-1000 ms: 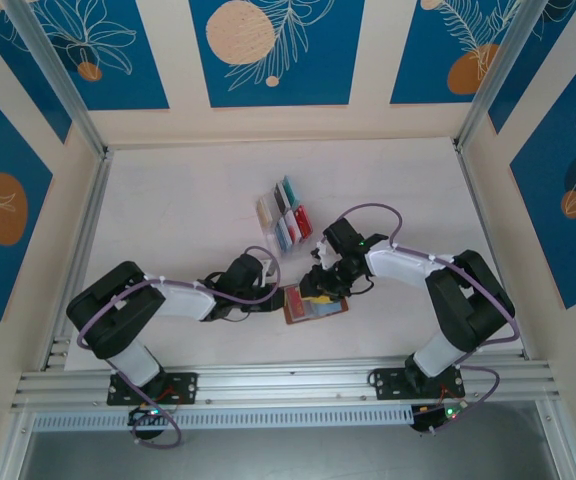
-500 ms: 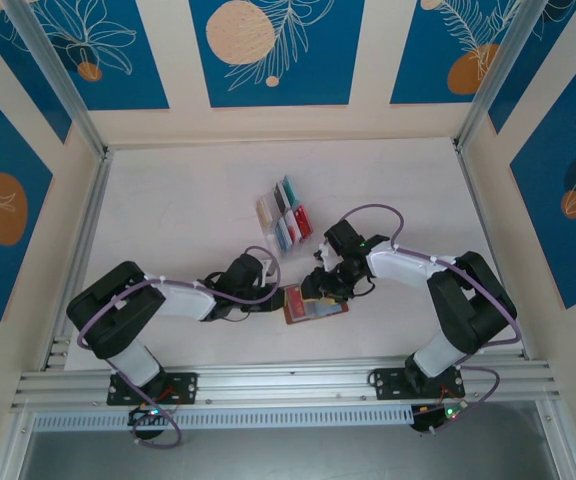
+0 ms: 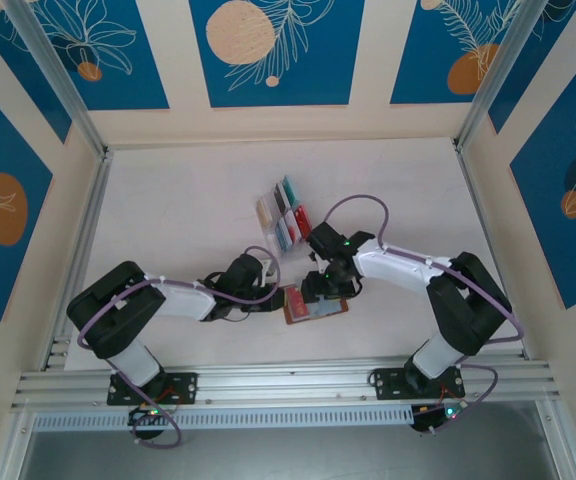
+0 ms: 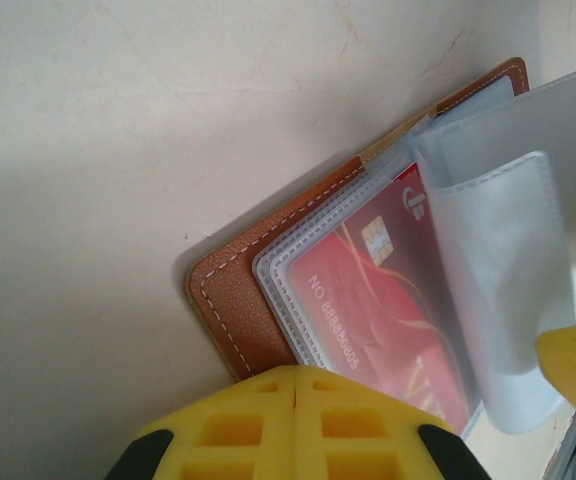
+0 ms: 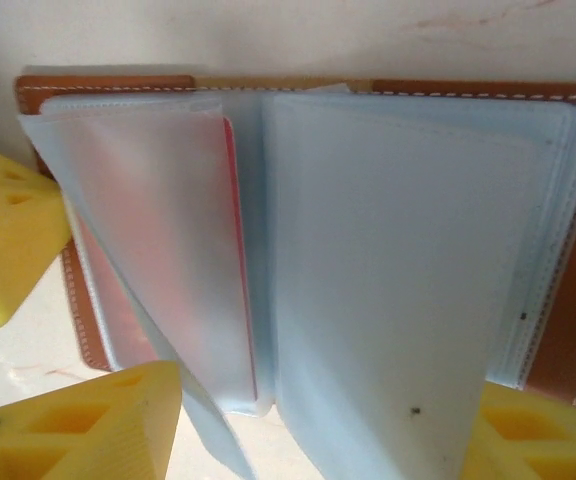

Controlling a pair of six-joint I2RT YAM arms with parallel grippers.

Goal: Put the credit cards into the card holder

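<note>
The brown leather card holder [image 3: 316,306] lies open on the table between both grippers. A red credit card [image 4: 388,300] sits inside one of its clear pockets [image 5: 168,250]. My left gripper [image 4: 296,385] is shut, its yellow fingertips pressed together at the holder's left edge with nothing between them. My right gripper [image 5: 308,440] stands open over the holder [image 5: 568,330], a yellow finger [image 5: 78,420] on each side of the loose clear pages [image 5: 398,280]. More credit cards [image 3: 286,214] in red, teal, blue and cream stand behind the holder.
Those cards stand in a clear slotted rack [image 3: 271,232] just behind the grippers. Metal frame rails [image 3: 78,250] run along the table's left, right and near edges. Bare white table [image 3: 178,200] lies to the left and at the back.
My right gripper has opened wider and its wrist has shifted left over the holder. The left gripper has stayed shut in the same place.
</note>
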